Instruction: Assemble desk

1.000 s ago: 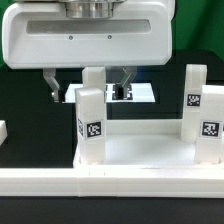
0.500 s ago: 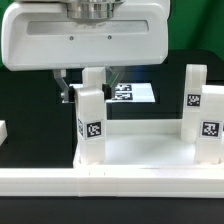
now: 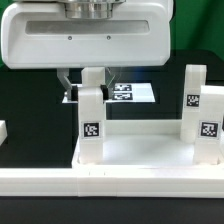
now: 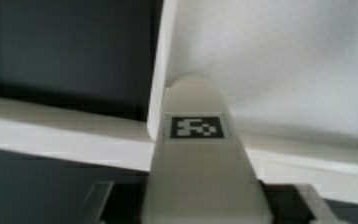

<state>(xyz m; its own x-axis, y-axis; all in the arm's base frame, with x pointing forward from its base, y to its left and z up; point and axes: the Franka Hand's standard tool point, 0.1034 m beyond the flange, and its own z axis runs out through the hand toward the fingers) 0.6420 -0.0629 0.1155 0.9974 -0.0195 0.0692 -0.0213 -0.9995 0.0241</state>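
Note:
The white desk tabletop (image 3: 140,150) lies flat with white square tagged legs standing up from its corners. Two legs (image 3: 207,128) stand at the exterior view's right and one leg (image 3: 91,118) at the near left. My gripper (image 3: 88,80) hangs from the big white hand above. Its fingers (image 3: 66,84) stand on both sides of the near left leg (image 3: 92,76). In the wrist view that leg (image 4: 199,150) fills the gap between the dark pads (image 4: 282,200), which touch its sides. The gripper is shut on it.
The marker board (image 3: 137,93) lies on the black table behind the desk. A long white rail (image 3: 110,183) runs along the front. A small white piece (image 3: 3,130) shows at the exterior view's left edge.
The two fingers have moved inward from wide apart to the sides of the near left leg. The hand has not visibly shifted, and that leg has turned a little between the fingers, while the other legs and tabletop have not moved.

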